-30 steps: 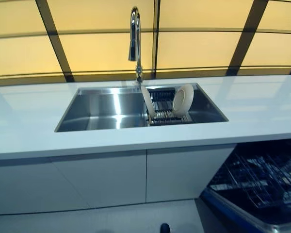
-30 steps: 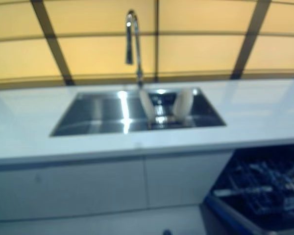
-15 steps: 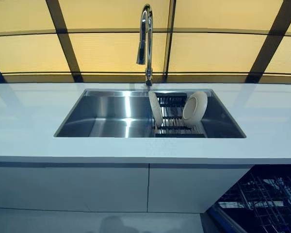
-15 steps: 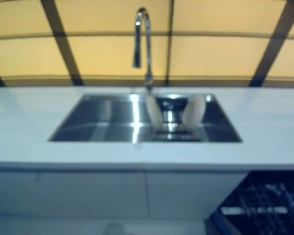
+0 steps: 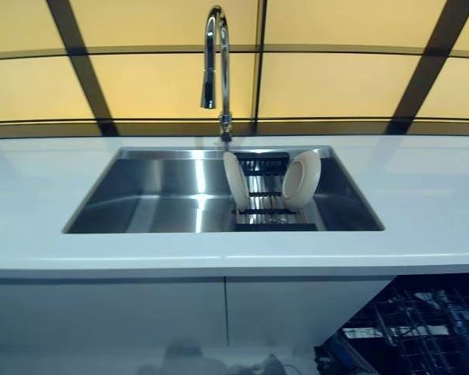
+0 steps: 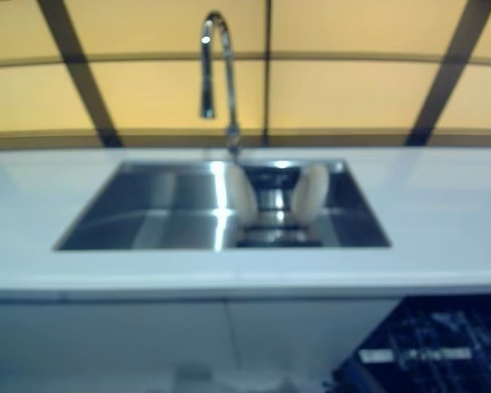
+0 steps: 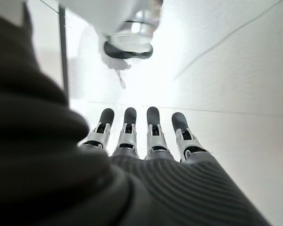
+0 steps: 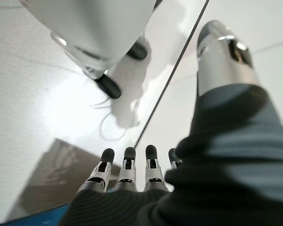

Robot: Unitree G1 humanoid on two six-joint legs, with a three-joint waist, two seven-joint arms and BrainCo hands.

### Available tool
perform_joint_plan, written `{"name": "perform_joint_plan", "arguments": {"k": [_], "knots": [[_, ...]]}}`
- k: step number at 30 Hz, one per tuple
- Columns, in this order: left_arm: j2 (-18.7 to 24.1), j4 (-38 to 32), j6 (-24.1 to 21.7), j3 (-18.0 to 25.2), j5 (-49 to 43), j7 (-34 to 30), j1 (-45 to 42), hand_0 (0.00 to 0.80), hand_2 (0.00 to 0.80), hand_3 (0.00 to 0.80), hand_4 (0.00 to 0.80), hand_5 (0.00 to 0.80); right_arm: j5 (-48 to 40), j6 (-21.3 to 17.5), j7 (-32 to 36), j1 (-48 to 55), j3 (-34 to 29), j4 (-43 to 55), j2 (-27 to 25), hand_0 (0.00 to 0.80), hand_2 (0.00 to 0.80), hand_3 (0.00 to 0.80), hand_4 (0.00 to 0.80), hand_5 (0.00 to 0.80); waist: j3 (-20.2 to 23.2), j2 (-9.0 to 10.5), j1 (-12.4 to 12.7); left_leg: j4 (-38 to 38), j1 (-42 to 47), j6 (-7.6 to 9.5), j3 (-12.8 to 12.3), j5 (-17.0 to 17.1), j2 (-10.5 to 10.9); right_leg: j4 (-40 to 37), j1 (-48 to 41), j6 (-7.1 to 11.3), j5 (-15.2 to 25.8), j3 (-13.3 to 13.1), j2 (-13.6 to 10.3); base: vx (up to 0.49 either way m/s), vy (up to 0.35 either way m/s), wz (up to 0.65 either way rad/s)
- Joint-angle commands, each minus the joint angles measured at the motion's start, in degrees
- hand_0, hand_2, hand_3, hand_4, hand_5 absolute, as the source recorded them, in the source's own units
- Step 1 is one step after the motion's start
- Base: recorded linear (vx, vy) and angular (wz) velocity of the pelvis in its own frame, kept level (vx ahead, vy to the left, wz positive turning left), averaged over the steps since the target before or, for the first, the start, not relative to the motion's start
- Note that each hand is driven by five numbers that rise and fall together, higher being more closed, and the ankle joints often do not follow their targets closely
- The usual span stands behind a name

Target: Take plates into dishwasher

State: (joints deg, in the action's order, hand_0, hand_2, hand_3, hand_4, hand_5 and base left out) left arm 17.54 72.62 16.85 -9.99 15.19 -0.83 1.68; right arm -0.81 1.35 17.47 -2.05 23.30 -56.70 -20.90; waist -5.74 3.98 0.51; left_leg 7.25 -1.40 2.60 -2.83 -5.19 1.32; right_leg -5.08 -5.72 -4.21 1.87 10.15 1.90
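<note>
Two cream plates stand on edge in a dark rack [image 5: 264, 217] in the right half of a steel sink [image 5: 141, 199]: one plate [image 5: 236, 181] on the rack's left, the other plate [image 5: 301, 179] on its right, leaning. The open dishwasher's wire basket [image 5: 422, 324] shows at the lower right, below the counter. Neither hand appears in the eye views. In its wrist view my left hand [image 7: 153, 136] hangs with straight fingers over the pale floor, holding nothing. My right hand [image 8: 126, 172] hangs the same way, fingers straight and empty.
A tall chrome faucet [image 5: 216, 70] rises behind the sink's middle. The white counter [image 5: 430, 195] runs on both sides of the sink, with white cabinet doors [image 5: 141, 312] below. Yellow panels with dark frames stand behind the counter.
The whole picture has shifted, so the camera moved; the sink now shows a little further left and closer. The plates stand in the rack as before.
</note>
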Motion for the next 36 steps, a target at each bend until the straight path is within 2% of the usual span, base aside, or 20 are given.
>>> {"name": "perform_joint_plan", "arguments": {"k": [1,2,3,7,9,12,17,18,21,23,25,28,29,31,32,33,36], "knots": [[4.1,0.3,-0.2,-0.1,-3.8,-1.7,1.1,0.000,0.000,0.000,0.000,0.000,1.9,-1.8,13.0,-2.5,0.0,11.4,-7.5,0.000,0.000,0.000,0.000,0.000,2.1,0.46,-0.1,-12.0,6.1,-0.11,0.5,3.7,1.6,4.0,2.5,7.42,-1.6,-4.5,-2.0,0.040,-0.031,-0.03],[4.8,0.1,-0.3,0.0,-4.3,-2.2,0.8,0.000,0.000,0.000,0.000,0.000,0.7,-2.7,16.1,-2.3,0.0,14.4,-9.8,0.000,0.000,0.000,0.000,0.000,2.4,0.67,-0.3,-12.2,6.0,-0.05,0.3,3.8,1.6,3.9,2.7,7.53,-1.4,-4.5,-1.9,0.032,-0.016,0.03],[5.3,0.0,-0.3,0.0,-4.4,-2.6,0.6,0.000,0.000,0.000,0.000,0.000,-1.4,-1.7,18.9,-2.0,-0.1,18.8,-12.3,0.000,0.000,0.000,0.000,0.000,2.5,0.85,-0.5,-12.2,5.8,-0.03,0.0,3.8,1.6,3.8,2.9,7.61,-1.3,-4.4,-2.0,0.029,-0.007,0.05],[6.3,0.8,-1.8,1.5,-4.3,-3.3,-1.7,0.000,0.000,0.000,0.000,0.000,-14.7,7.0,35.1,-2.0,-3.8,41.8,-24.2,0.000,0.000,0.000,0.000,0.000,3.2,1.50,-1.8,-12.2,5.4,-0.20,-1.9,3.3,1.2,3.8,3.7,7.56,-1.6,-5.2,-1.8,0.024,0.007,0.05],[6.2,1.8,-2.6,2.2,-4.3,-3.4,-2.2,0.000,0.000,0.000,0.000,0.000,-20.4,7.9,40.8,-2.2,-5.9,47.2,-27.2,0.000,0.000,0.000,0.000,0.000,3.5,1.73,-2.3,-12.2,5.5,-0.29,-2.7,3.1,1.0,3.6,3.8,7.63,-1.6,-5.5,-1.8,0.036,0.013,0.03],[5.9,3.2,-3.7,3.0,-4.5,-3.5,-2.8,0.000,0.000,0.000,0.000,0.000,-30.4,9.4,44.7,-5.1,-9.5,52.6,-29.3,0.000,0.000,0.000,0.000,0.000,4.1,1.90,-2.6,-12.2,5.8,-0.47,-3.4,2.7,0.8,2.8,3.3,7.76,-1.5,-5.8,-1.8,0.046,0.015,0.05],[4.7,4.6,-5.5,2.8,-4.9,-3.3,-3.6,0.000,0.000,0.000,0.000,0.000,-45.7,12.9,45.8,-10.7,-14.6,55.4,-27.8,0.000,0.000,0.000,0.000,0.000,5.1,1.97,-2.3,-12.2,6.0,-0.57,-3.7,2.0,0.7,1.8,2.5,7.97,-1.8,-5.6,-1.9,0.035,0.007,-0.13],[4.7,4.7,-5.6,2.7,-4.9,-3.3,-3.6,0.000,0.000,0.000,0.000,0.000,-46.4,13.6,45.8,-11.0,-15.0,55.7,-27.7,0.000,0.000,0.000,0.000,0.000,5.2,1.96,-2.3,-12.2,6.0,-0.58,-3.7,2.0,0.7,1.7,2.4,8.00,-1.8,-5.6,-1.9,0.000,0.000,0.00],[4.4,5.0,-6.1,2.3,-5.4,-3.8,-4.0,0.000,0.000,0.000,0.000,0.000,-56.1,16.9,45.6,-14.6,-17.5,55.8,-26.6,0.000,0.000,0.000,0.000,0.000,5.8,1.81,-1.8,-12.2,6.2,-0.60,-3.4,1.6,0.7,1.0,1.7,8.05,-2.0,-5.4,-2.0,0.022,0.008,0.00],[4.2,5.4,-6.4,1.9,-5.8,-4.0,-4.1,0.000,0.000,0.000,0.000,0.000,-63.0,19.3,44.3,-16.6,-18.8,54.5,-25.5,0.000,0.000,0.000,0.000,0.000,6.0,1.68,-1.5,-12.2,6.4,-0.65,-3.0,1.5,0.8,0.7,1.2,8.04,-2.1,-5.2,-2.0,0.000,0.000,0.00],[4.0,5.7,-6.8,1.5,-6.3,-4.1,-4.3,0.000,0.000,0.000,0.000,0.000,-68.7,19.7,40.9,-18.5,-19.9,52.5,-24.0,0.000,0.000,0.000,0.000,0.000,6.3,1.55,-1.0,-12.2,6.7,-0.64,-2.7,1.3,0.8,0.6,0.8,8.06,-2.3,-4.9,-2.1,0.027,0.014,0.04],[3.4,6.0,-7.0,0.8,-6.8,-3.8,-4.3,0.000,0.000,0.000,0.000,0.000,-73.6,17.5,34.5,-20.7,-22.1,48.5,-22.5,0.000,0.000,0.000,0.000,0.000,6.5,1.36,-0.6,-12.2,7.0,-0.61,-2.1,1.1,0.9,0.5,0.3,8.12,-2.5,-4.7,-2.1,0.021,0.006,0.07],[3.1,6.1,-7.0,0.9,-6.9,-3.6,-4.3,0.000,0.000,0.000,0.000,0.000,-74.1,15.4,31.3,-21.3,-23.1,47.4,-22.2,0.000,0.000,0.000,0.000,0.000,6.5,1.30,-0.5,-12.2,7.1,-0.63,-2.0,1.0,0.9,0.4,0.1,8.11,-2.6,-4.7,-2.1,0.025,0.005,0.16],[2.5,6.0,-6.9,0.9,-7.0,-3.1,-4.2,0.000,0.000,0.000,0.000,0.000,-71.7,13.1,23.6,-22.4,-25.4,44.6,-22.0,0.000,0.000,0.000,0.000,0.000,6.5,1.13,-0.7,-12.2,7.4,-0.66,-1.8,0.8,0.9,0.4,-0.1,8.06,-2.7,-4.7,-2.2,0.023,0.004,0.21],[2.5,6.0,-6.9,0.9,-7.0,-3.1,-4.2,0.000,0.000,0.000,0.000,0.000,-71.7,13.1,23.7,-22.4,-25.4,44.5,-22.0,0.000,0.000,0.000,0.000,0.000,6.4,1.13,-0.7,-12.2,7.4,-0.66,-1.8,0.8,0.9,0.4,-0.1,8.06,-2.7,-4.7,-2.2,0.021,0.004,0.11],[2.2,5.6,-6.7,0.8,-6.6,-2.6,-4.3,0.000,0.000,0.000,0.000,0.000,-69.0,10.5,19.7,-23.4,-26.6,41.6,-23.6,0.000,0.000,0.000,0.000,0.000,6.4,1.02,-0.8,-12.2,7.5,-0.72,-1.8,0.8,1.0,0.3,-0.2,8.01,-2.6,-4.7,-2.2,0.000,0.000,0.00],[2.3,5.3,-6.1,0.6,-6.3,-2.5,-4.3,0.000,0.000,0.000,0.000,0.000,-68.4,8.8,15.5,-25.4,-27.6,39.1,-26.2,0.000,0.000,0.000,0.000,0.000,6.3,0.86,-1.1,-12.2,7.7,-0.90,-2.0,0.8,0.9,0.1,-0.3,7.96,-2.4,-4.8,-2.1,0.000,0.000,0.00]]}}
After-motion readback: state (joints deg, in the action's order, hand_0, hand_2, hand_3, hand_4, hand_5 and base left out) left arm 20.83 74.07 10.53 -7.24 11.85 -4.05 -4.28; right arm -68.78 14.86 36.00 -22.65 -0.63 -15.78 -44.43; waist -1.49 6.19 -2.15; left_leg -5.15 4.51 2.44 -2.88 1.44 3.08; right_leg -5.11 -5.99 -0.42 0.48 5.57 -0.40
